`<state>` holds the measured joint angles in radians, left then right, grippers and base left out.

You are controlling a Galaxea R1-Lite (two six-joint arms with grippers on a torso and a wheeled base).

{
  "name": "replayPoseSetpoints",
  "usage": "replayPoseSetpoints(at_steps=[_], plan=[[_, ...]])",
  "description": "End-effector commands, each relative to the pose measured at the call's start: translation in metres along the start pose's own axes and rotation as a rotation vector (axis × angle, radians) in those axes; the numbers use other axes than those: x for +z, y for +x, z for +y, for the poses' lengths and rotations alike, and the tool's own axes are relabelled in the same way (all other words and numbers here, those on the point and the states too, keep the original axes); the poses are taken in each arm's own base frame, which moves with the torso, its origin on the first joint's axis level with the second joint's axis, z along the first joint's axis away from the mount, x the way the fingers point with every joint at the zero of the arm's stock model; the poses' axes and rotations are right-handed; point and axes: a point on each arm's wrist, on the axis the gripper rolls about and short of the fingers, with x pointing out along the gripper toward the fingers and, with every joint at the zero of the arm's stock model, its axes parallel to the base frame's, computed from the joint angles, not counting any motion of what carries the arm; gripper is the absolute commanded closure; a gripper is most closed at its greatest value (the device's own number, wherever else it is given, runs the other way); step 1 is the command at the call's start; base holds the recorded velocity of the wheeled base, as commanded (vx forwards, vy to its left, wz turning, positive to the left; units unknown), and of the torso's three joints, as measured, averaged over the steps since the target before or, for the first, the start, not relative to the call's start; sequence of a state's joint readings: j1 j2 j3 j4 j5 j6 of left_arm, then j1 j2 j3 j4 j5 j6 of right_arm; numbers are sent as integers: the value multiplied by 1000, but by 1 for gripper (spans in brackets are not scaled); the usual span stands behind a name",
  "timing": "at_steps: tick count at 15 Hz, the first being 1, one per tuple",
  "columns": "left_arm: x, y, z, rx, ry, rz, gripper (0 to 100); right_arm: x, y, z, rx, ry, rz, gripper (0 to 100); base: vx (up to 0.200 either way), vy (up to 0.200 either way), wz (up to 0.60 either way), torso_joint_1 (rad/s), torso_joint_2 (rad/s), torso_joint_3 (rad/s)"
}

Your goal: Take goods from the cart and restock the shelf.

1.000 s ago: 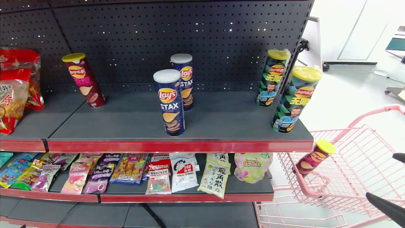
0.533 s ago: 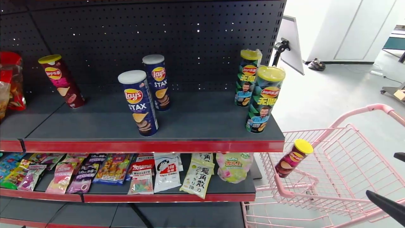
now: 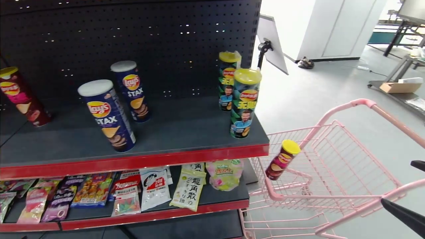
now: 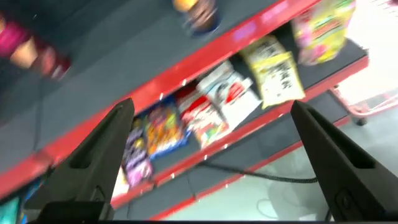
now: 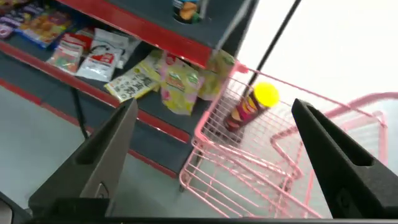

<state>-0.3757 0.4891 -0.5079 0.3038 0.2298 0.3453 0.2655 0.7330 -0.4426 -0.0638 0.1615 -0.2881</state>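
A maroon chip can (image 3: 282, 156) with a yellow lid leans in the near-left corner of the pink wire cart (image 3: 335, 114), right of the shelf. My right gripper (image 3: 411, 191) hangs open and empty at the cart's right side, well apart from the can. In the right wrist view the can (image 5: 252, 107) and the cart (image 5: 198, 133) lie beyond the open right gripper (image 5: 211, 162). My left gripper (image 4: 211, 162) is open and empty, facing the lower shelf's snack bags (image 4: 211, 115). The upper shelf board (image 3: 186, 129) carries chip cans.
On the upper board stand two blue cans (image 3: 106, 114), two green cans (image 3: 245, 103) at its right end and a maroon can (image 3: 20, 96) at the left. Snack bags (image 3: 156, 191) line the lower shelf (image 3: 152, 215). Open floor lies behind the cart.
The head camera has swung to the right, so the shelf has slid left in the picture and the cart shows more fully. The can keeps its place, but the right gripper has moved.
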Motion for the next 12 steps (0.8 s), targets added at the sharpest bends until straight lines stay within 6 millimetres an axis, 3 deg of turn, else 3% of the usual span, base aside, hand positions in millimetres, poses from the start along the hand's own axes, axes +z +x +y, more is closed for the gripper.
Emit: replayPoseSetpoints(at_steps=[1, 4, 8, 11, 12], plan=[[0, 0, 0, 0, 2, 2, 0, 0, 1, -1, -10, 4, 9, 0, 0, 0, -600, 7, 2, 7], [2, 0, 1, 1, 30, -3, 0, -1, 1, -3, -42, 13, 17, 0, 0, 0, -600, -1, -1, 1], [1, 0, 0, 1, 49, -1, 0, -4, 1, -2, -40, 15, 23, 0, 0, 0, 0, 0, 0, 0], [0, 0, 0, 0, 49, 2, 0, -5, 1, -2, -40, 13, 23, 0, 200, 0, 0, -2, -1, 6], [0, 1, 0, -2, 51, 3, 0, -5, 1, -2, -39, 14, 26, 0, 0, 0, 0, 0, 0, 0]])
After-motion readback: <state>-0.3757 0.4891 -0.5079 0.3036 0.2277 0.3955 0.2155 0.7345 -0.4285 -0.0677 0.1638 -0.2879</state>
